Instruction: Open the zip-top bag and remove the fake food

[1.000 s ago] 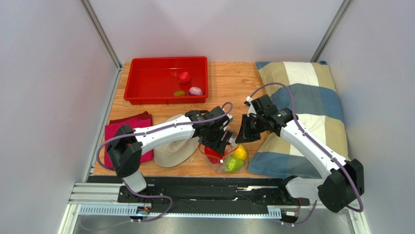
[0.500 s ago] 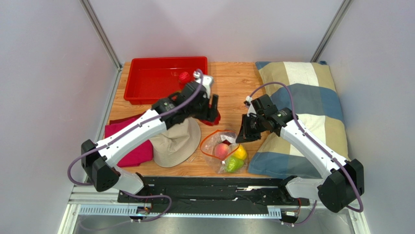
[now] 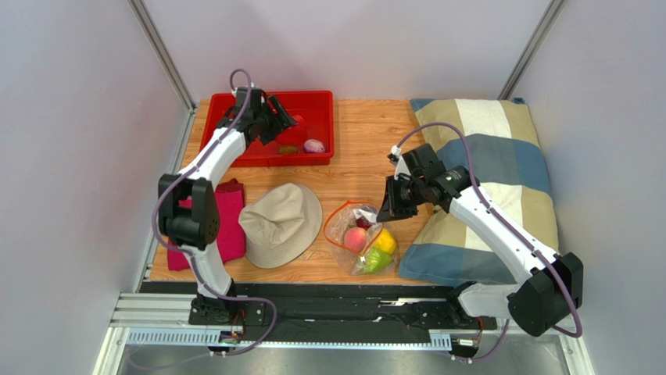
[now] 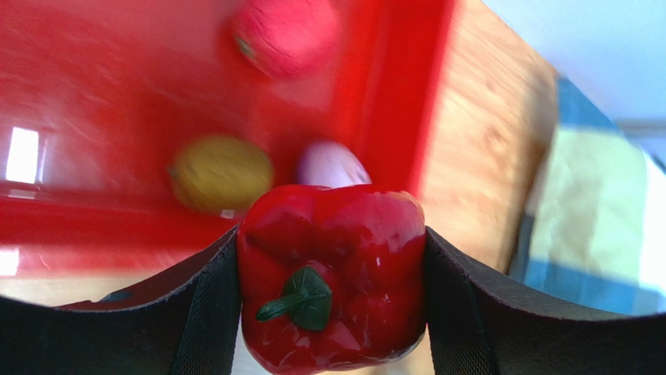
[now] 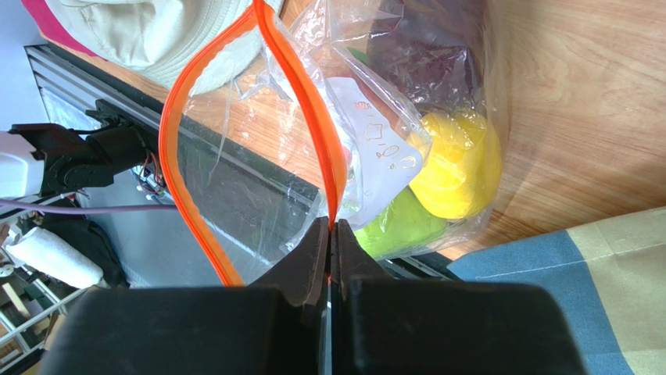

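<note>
Two arms stood at a table (image 3: 367, 133). On the left, the left gripper (image 3: 275, 127) hung over the red tray (image 3: 313, 105). The top view barely showed what it held. Its wrist view showed a red pepper (image 4: 332, 266) squeezed between its fingers (image 4: 195, 312), above three toys in the tray. Right of the hat (image 3: 281, 223) lay the bag (image 3: 344, 226), open, with fruits inside. The right gripper (image 3: 388, 209) pinched the bag's orange strip (image 5: 301, 86) tight, and only its wrist view showed this clearly.

One red tray (image 3: 258, 159) holds three toy foods (image 4: 221, 172). There is one red toy pepper (image 4: 332, 273). One zip-top bag (image 3: 338, 234) holds four more. One hat (image 3: 281, 226), one pillow (image 3: 485, 148), one pink cloth (image 3: 230, 234).
</note>
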### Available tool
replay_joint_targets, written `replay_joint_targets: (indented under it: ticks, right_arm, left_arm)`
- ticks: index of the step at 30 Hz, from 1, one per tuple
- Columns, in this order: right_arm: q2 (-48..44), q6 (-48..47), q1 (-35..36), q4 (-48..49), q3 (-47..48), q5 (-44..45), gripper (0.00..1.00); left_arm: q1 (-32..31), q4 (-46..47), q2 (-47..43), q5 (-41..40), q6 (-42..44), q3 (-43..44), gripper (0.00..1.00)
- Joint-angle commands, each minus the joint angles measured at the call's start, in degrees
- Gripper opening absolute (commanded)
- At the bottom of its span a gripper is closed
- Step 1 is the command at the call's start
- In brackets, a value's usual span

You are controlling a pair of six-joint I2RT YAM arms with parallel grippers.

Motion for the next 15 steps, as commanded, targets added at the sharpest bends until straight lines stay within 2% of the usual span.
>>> replay_joint_targets:
  ticks: [1,5,7,8,9,15]
  right_arm:
    - [0.4,-1.6,0.1,0.5,3.0,-1.4,0.0]
    - [0.6,-1.8,0.1,-0.4,3.9,-1.1,0.0]
    - [1.7,-2.1,0.2,-1.1,5.6,-1.3,0.0]
    - [2.3,-2.5,0.2,-2.4,6.6,-1.3,0.0]
    - [3.2,-3.3,0.2,-3.4,8.9,-1.0,0.0]
    - [5.2,-6.2,0.1,-6.4,13.9,2.6,0.0]
  left_arm:
    - [3.6,-3.5,7.4,1.1,-4.4,10.5,0.17]
    - [5.7,-9.7,14.8,3.4,-2.9,19.3,0.28]
    - [6.5,-13.8,18.1,3.2,-2.5,23.6,0.58]
    - [6.9,-14.5,18.9,3.2,-2.6,24.5,0.69]
    - [7.2,-14.7,19.5,3.6,-2.1,25.6,0.86]
    - [7.2,-20.1,21.3,1.7,4.4,30.0,0.91]
